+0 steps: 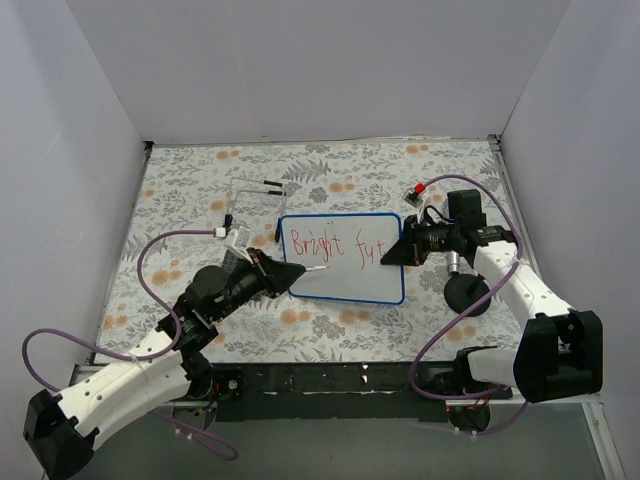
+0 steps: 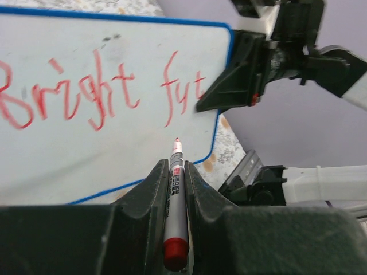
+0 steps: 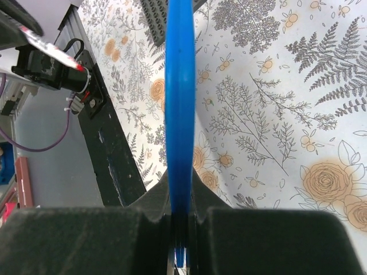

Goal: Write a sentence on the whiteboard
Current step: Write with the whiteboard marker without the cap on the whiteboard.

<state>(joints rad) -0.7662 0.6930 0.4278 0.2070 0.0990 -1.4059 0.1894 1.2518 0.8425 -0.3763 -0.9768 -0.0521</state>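
Note:
The whiteboard [image 1: 345, 280], white with a thin blue rim, is held up above mid-table. Red lettering "Bright fut" [image 1: 330, 245] runs along its top; it also shows in the left wrist view [image 2: 103, 91]. My left gripper [image 1: 300, 270] is shut on a red-capped marker [image 2: 175, 195], whose tip hovers over the board's lower part, below the lettering. My right gripper [image 1: 392, 255] is shut on the board's right edge; in the right wrist view the blue rim [image 3: 179, 103] runs edge-on between the jaws. The right gripper also appears in the left wrist view [image 2: 200, 106].
A floral cloth [image 1: 200, 185] covers the table. A thin frame with black ends lies left of the board, toward the back, and a small red-topped plug sits on my right arm. Grey walls enclose three sides. A black rail [image 1: 330, 380] runs along the near edge.

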